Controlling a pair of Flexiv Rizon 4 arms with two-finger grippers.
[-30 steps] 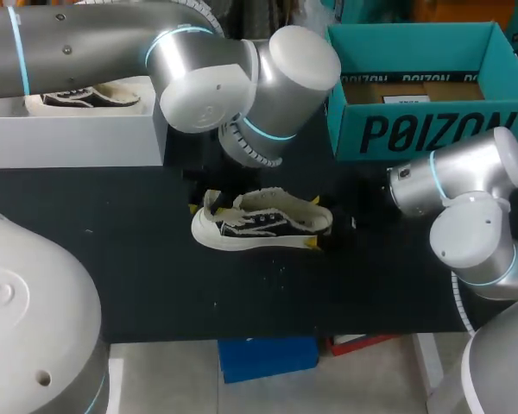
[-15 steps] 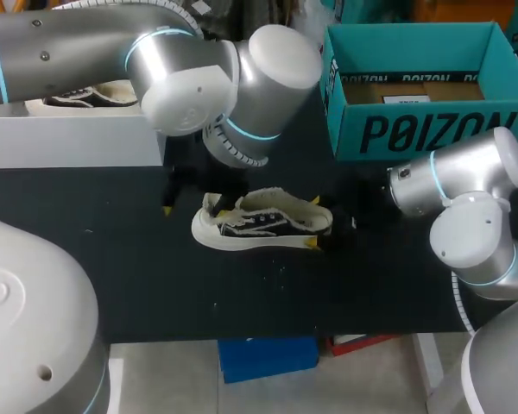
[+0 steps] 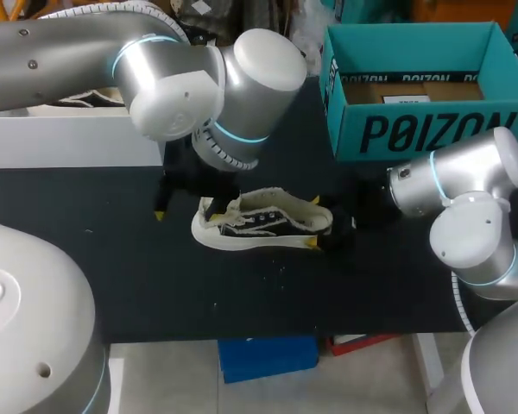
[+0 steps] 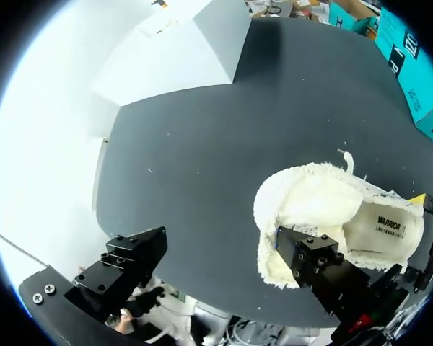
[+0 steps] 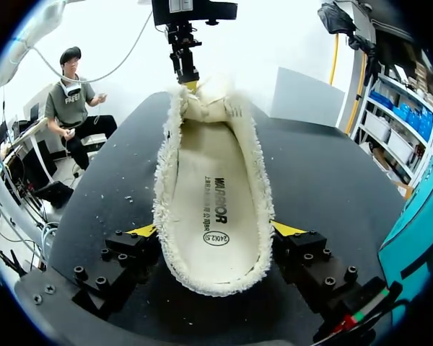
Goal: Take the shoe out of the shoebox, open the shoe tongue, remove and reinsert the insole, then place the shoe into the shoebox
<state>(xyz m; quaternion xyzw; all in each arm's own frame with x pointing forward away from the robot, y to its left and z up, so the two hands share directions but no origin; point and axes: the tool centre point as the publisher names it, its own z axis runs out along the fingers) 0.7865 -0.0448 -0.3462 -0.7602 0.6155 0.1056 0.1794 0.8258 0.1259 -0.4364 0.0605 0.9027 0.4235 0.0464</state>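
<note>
A cream shoe (image 3: 263, 220) with dark side panels and frayed edges lies on its sole mid-table, toe to the left. In the right wrist view its heel sits between my right gripper's (image 5: 215, 231) yellow tips, which press both sides; the printed insole (image 5: 216, 209) lies inside and the tongue (image 5: 202, 101) stands up at the far end. My left gripper (image 3: 184, 210) hangs open at the toe. In the left wrist view one finger (image 4: 310, 259) rests by the toe (image 4: 310, 209) and the other finger (image 4: 130, 267) stands well clear. The teal shoebox (image 3: 414, 129) is at the back right.
A white box (image 3: 69, 138) at the back left holds a second shoe (image 3: 86, 97), partly hidden by my left arm. Bare black tabletop (image 3: 155, 285) lies in front of the shoe, between it and the table's front edge.
My left gripper has opened wide and shifted left, away from the shoe's toe end. The shoe and my right gripper have stayed put.
</note>
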